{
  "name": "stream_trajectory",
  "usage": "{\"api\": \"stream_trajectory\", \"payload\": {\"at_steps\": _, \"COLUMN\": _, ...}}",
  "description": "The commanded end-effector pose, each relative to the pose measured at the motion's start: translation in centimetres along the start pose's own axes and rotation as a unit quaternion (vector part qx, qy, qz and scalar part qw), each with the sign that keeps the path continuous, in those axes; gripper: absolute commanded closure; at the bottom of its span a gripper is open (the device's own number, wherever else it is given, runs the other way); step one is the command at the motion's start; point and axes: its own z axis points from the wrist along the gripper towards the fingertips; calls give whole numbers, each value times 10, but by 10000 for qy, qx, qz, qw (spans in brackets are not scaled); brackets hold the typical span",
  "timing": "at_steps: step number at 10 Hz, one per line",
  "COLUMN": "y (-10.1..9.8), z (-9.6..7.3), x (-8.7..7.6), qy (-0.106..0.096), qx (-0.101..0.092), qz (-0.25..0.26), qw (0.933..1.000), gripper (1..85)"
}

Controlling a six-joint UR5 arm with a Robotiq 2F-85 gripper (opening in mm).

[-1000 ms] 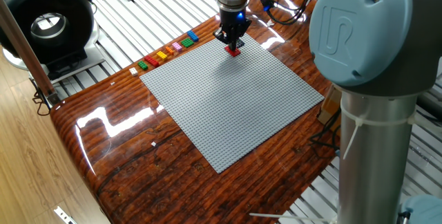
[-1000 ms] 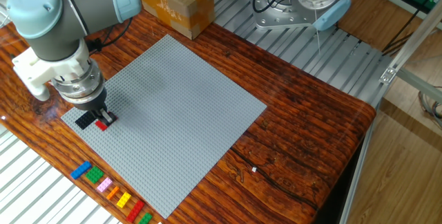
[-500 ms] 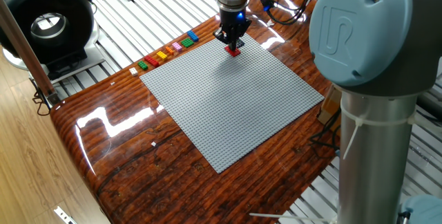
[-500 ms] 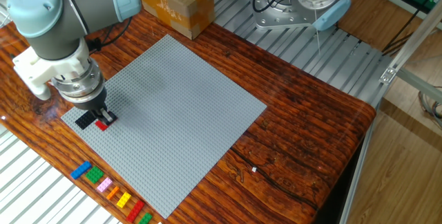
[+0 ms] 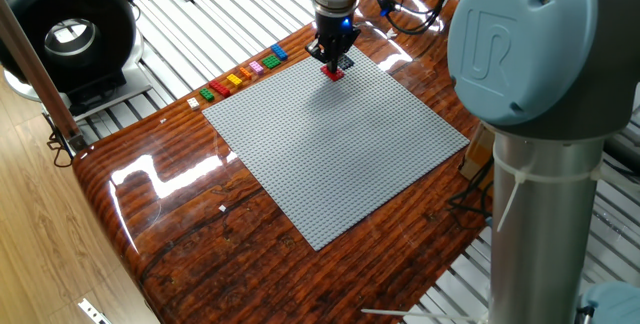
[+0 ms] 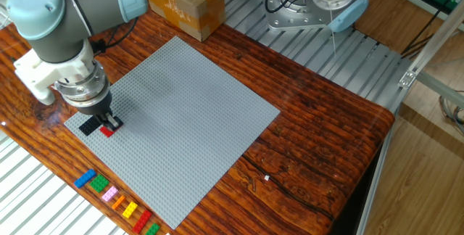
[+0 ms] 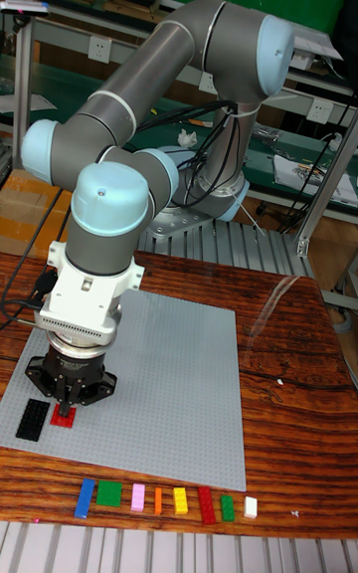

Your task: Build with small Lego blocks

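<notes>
Below, hand (image 7: 67, 412) closed on one red brick (image 7: 65, 419); one black brick (image 7: 33, 419) beside.

Bricks (image 7: 164, 500) in row before baseplate (image 7: 169, 384)

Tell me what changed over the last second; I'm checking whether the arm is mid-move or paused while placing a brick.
Nothing visibly changed. The gripper is down at the red brick on the grey baseplate, beside the black brick, and the row of spare bricks lies where it was.
</notes>
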Motion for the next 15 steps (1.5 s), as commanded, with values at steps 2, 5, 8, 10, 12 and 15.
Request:
{"api": "stream_trajectory", "payload": {"at_steps": 2, "y": -1, "z": -4, "x": 6, "qy": 105, "qx": -43, "qz": 21, "qw": 9999, "gripper": 847}}
{"api": "stream_trajectory", "payload": {"at_steps": 5, "y": 3, "z": 2, "x": 0, "qy": -13, "qx": -93, "qz": 52, "qw": 9999, "gripper": 847}}
{"api": "stream_trajectory", "payload": {"at_steps": 8, "y": 1, "z": -1, "x": 2, "qy": 39, "qx": -72, "qz": 29, "qw": 10000, "gripper": 847}}
{"api": "stream_trajectory", "payload": {"at_steps": 10, "y": -1, "z": -5, "x": 6, "qy": 118, "qx": -19, "qz": 37, "qw": 9999, "gripper": 847}}
{"api": "stream_trajectory", "payload": {"at_steps": 12, "y": -3, "z": -7, "x": 9, "qy": 179, "qx": 65, "qz": 85, "qw": 9998, "gripper": 847}}
{"api": "stream_trajectory", "payload": {"at_steps": 15, "y": -4, "z": -9, "x": 8, "qy": 170, "qx": 79, "qz": 93, "qw": 9998, "gripper": 847}}
